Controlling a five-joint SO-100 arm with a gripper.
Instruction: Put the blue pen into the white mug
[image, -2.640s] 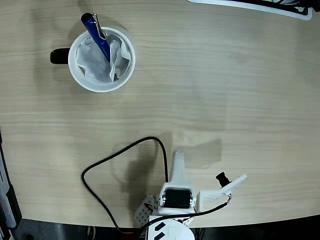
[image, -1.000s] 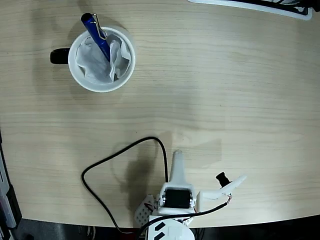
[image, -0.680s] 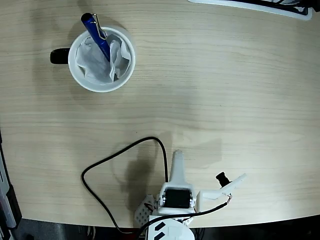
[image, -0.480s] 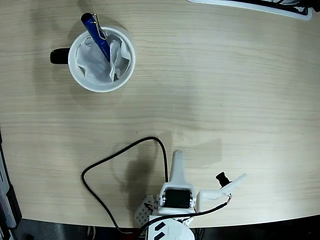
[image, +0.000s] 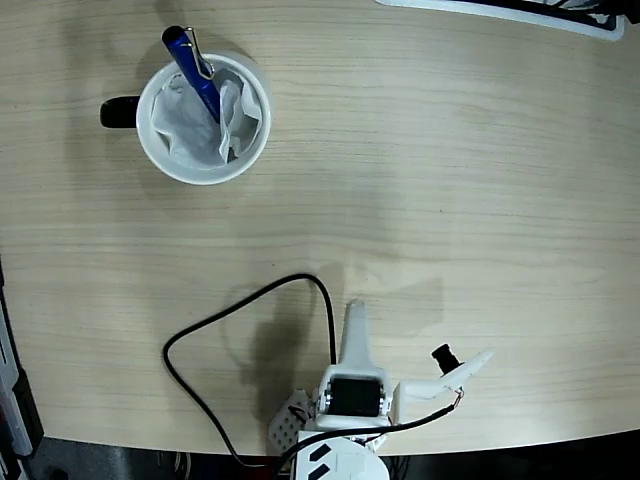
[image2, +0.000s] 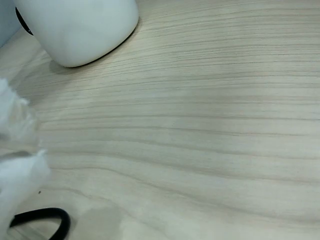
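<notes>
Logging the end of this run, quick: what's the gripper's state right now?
Gripper: holding nothing; the blue pen stands in the white mug. Open or closed cannot be told.

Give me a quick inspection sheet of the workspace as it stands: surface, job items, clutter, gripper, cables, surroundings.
Surface: light wood-grain table, no spills seen.
Job items: blue pen stands tilted in the white mug, its clip end sticking out past the far rim; crumpled paper lines the mug; black handle points left in the fixed view.
Clutter: nothing seen.
Gripper: gripper sits at the near edge by the arm's base, far from the mug, holding nothing; open or closed cannot be told.
Cables: black cable loops on the table beside the base.
Surroundings: white-edged object at the far edge, unidentifiable.
</notes>
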